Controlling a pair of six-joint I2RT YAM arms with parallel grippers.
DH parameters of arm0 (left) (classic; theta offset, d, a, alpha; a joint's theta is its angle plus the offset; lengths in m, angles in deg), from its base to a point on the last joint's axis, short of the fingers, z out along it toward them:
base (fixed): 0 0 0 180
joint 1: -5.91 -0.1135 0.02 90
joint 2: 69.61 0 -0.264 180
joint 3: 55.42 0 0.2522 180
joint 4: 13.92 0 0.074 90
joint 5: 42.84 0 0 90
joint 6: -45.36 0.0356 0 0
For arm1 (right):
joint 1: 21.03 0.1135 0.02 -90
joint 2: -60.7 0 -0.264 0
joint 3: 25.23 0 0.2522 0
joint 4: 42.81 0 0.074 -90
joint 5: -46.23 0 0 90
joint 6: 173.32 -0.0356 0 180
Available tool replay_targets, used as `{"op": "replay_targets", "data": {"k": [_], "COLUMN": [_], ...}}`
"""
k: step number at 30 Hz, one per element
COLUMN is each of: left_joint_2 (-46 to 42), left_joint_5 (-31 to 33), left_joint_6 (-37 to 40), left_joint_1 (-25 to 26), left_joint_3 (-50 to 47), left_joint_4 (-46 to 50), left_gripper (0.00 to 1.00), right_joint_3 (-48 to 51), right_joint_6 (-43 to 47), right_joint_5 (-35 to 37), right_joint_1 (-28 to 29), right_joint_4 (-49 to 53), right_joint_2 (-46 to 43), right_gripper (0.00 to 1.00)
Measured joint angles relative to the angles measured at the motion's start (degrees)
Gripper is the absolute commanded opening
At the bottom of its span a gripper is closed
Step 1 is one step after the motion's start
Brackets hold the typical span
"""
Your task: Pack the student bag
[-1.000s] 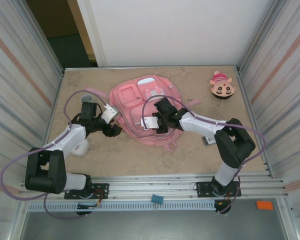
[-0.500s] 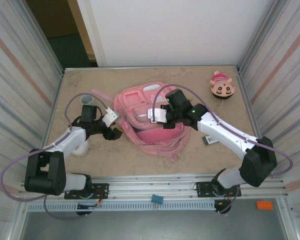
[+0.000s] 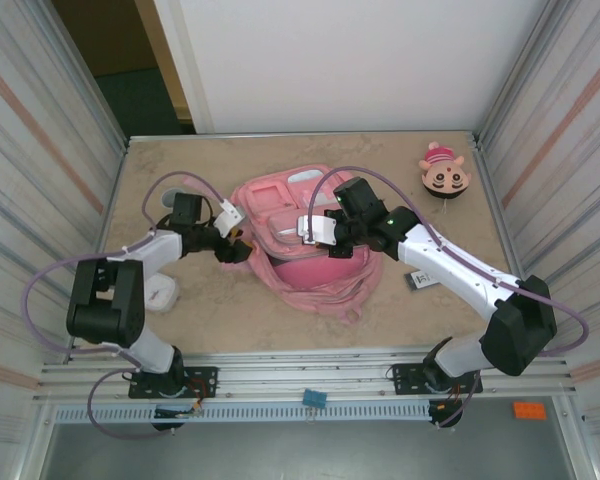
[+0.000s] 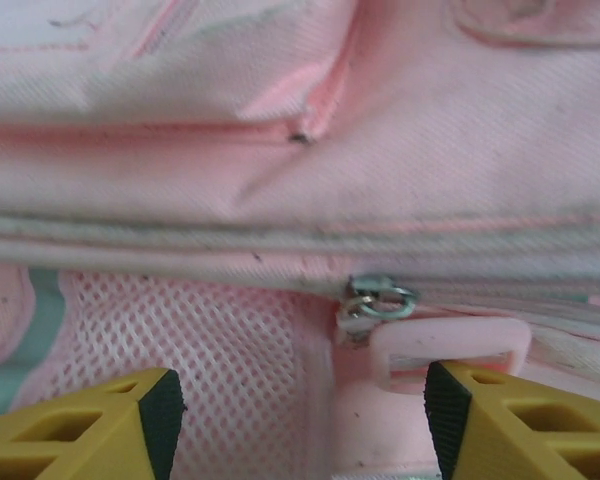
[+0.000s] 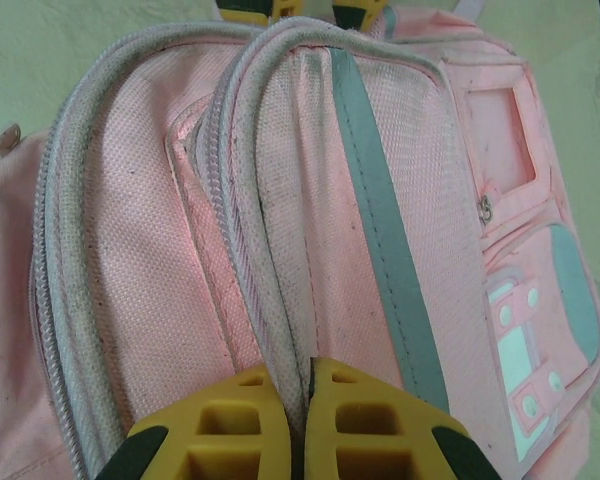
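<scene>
The student bag (image 3: 298,240), a pink backpack, lies mid-table with its near part bunched and raised. My right gripper (image 3: 330,238) is shut on the bag's fabric beside a zipper seam (image 5: 265,270), and the pale stripe (image 5: 385,220) runs alongside; the pinch point is the right gripper (image 5: 305,375). My left gripper (image 3: 236,246) is at the bag's left edge, open. In the left wrist view the left gripper (image 4: 300,400) straddles a metal zipper ring (image 4: 382,298) and its pink pull tab (image 4: 450,348), beside a mesh pocket (image 4: 180,340). Nothing is gripped there.
A round pink-and-tan plush (image 3: 444,172) sits at the back right corner. A white rounded object (image 3: 162,295) lies near the left arm, and a small dark item (image 3: 418,280) lies under the right arm. Metal walls enclose both sides.
The right gripper lifted the bag's near part and bunched it, then held still. The left gripper shifted slightly right at the bag's left edge.
</scene>
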Motion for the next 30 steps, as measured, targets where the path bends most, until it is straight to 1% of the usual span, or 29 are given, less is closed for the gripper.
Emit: {"op": "replay_targets", "data": {"k": [8,11,17,21,27,30], "left_joint_2": [1.66,1.64,-0.90,-1.97,-1.81,-1.16], "left_joint_5": [-1.60,-2.64,-5.90,-6.32,-5.92,-4.63], "left_joint_6": [1.64,2.75,0.90,0.04,0.20,0.85], "left_joint_1": [0.00,0.00,-2.62,-3.41,-1.42,0.87], "left_joint_3": [3.19,4.00,4.07,4.09,4.17,4.76], "left_joint_4": [4.04,5.27,4.57,3.50,3.58,3.91], "left_gripper": [0.64,0.71,0.73,0.74,0.77,0.75], "right_joint_3": [0.00,0.00,-0.33,-1.81,-2.12,-2.12], "right_joint_6": [-0.26,-0.52,-1.92,-2.62,-3.04,-3.41], "right_joint_5": [-0.15,-0.15,-2.10,-4.26,-5.66,-6.47], "right_joint_1": [0.11,0.11,-1.16,-2.95,-3.65,-3.72], "right_joint_4": [-0.02,0.00,0.37,1.07,2.10,2.80], "right_joint_2": [0.00,0.00,0.00,-0.46,-1.18,-1.18], "right_gripper": [0.00,0.00,0.00,0.00,0.00,0.00]}}
